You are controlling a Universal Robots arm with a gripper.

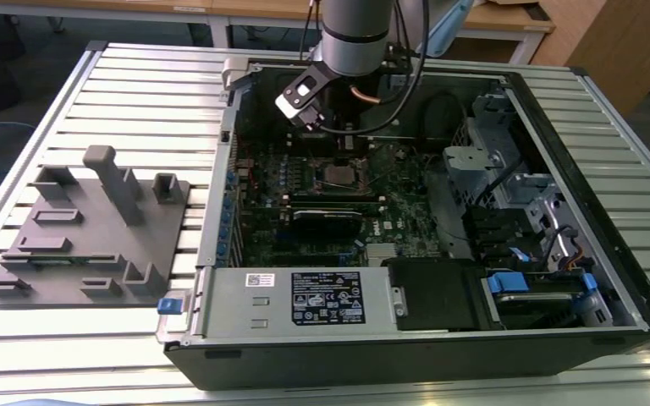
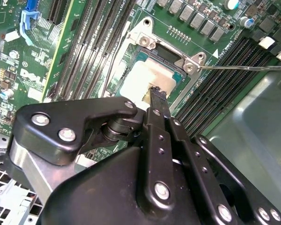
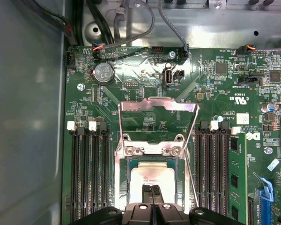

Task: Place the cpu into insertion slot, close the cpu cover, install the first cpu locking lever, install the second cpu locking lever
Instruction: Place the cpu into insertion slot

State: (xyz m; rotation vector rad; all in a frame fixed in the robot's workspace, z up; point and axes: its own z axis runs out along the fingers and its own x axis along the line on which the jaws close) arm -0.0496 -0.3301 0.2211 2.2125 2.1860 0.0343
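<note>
Over the motherboard (image 3: 145, 86) of the open computer case (image 1: 415, 355), my gripper (image 2: 155, 93) hangs with its 2 fingers pressed together and nothing pinched between them. In both wrist views the joined tips sit right over the cpu (image 3: 152, 178), at or just above its pale metal top; I cannot tell whether they touch it. The cpu lies flat inside the insertion slot (image 3: 131, 162), square to the rim, so I judge the placing step done, with the closed fingers serving as a blunt point rather than a clamp. The cpu cover (image 3: 140, 105) stands tilted up on its hinge beside the socket, green board showing through its big window, which leaves the chip exposed from above. 1 locking lever (image 2: 243, 68) is released: in the second wrist view its thin rod sticks out sideways across the black memory slots (image 2: 225, 84), free of any catch. That fits a cover not yet closed. In the exterior view my arm (image 1: 354, 34) comes down steeply into the case, over the socket.
</note>
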